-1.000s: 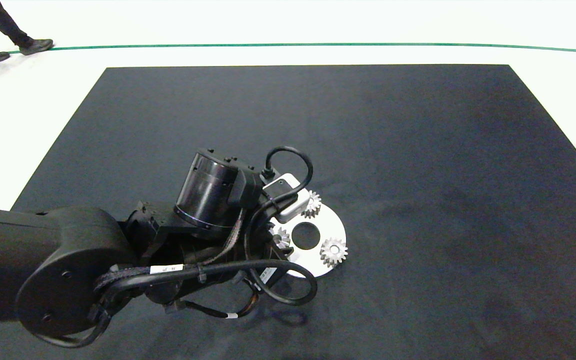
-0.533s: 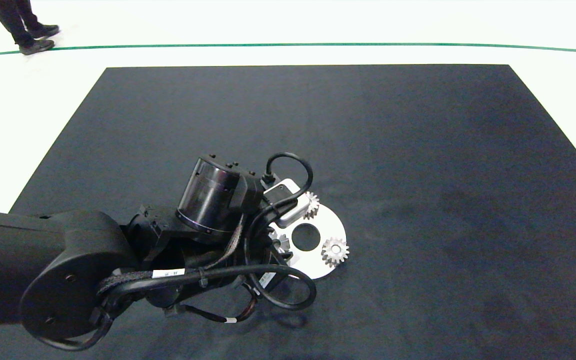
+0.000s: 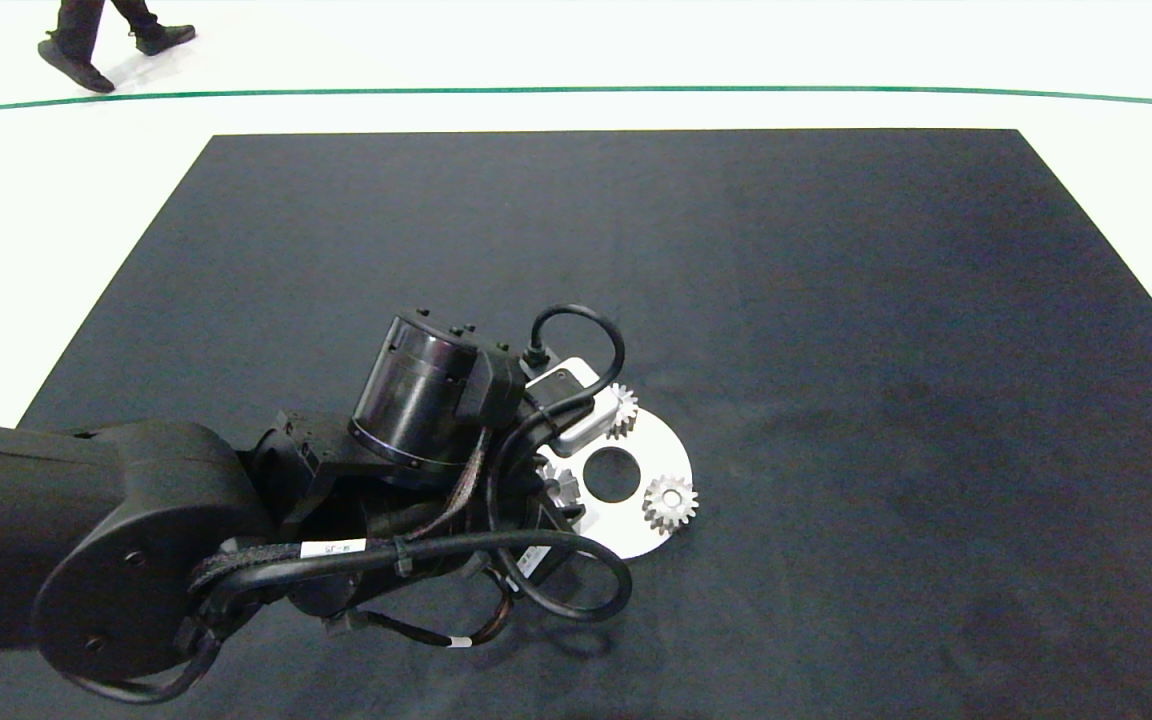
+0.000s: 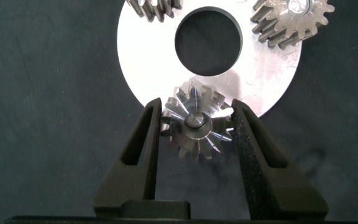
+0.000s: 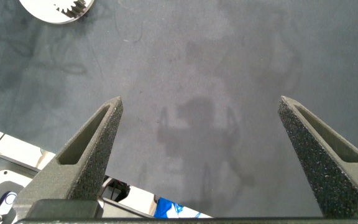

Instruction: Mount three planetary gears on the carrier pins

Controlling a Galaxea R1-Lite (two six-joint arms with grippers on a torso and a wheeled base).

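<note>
Gears of silver-grey metal, three in all, sit on a flat white round disc (image 3: 671, 455) that lies on the black mat (image 3: 836, 300). The disc has a large round centre hole (image 4: 208, 38). Each gear is a small spur gear with about a dozen pointed teeth and a round bore.

The nearest gear (image 4: 195, 121) sits at the disc's rim with part of it overhanging the mat, and a short pin end (image 4: 195, 119) shows in its bore. Its top face is shiny, with bright streaks running out along the teeth. The left gripper (image 4: 195, 127) has its two dark fingers closed against this gear's teeth, one finger (image 4: 146, 140) on each side. In the head view the left arm comes in from the left and covers most of this gear (image 3: 563, 487), so only a few teeth show beside the centre hole.

The second gear (image 3: 669, 503) stands free at the disc's rim on the side away from the arm, its teeth reaching just past the edge. The third gear (image 3: 622, 410) sits at the disc's far rim, half hidden under the wrist camera housing (image 3: 566, 400).

The right gripper (image 5: 201, 118) hangs over bare mat, well apart from the disc, its fingers spread wide with nothing between them. A person's legs and shoes (image 3: 96, 40) show on the white floor beyond the mat.
</note>
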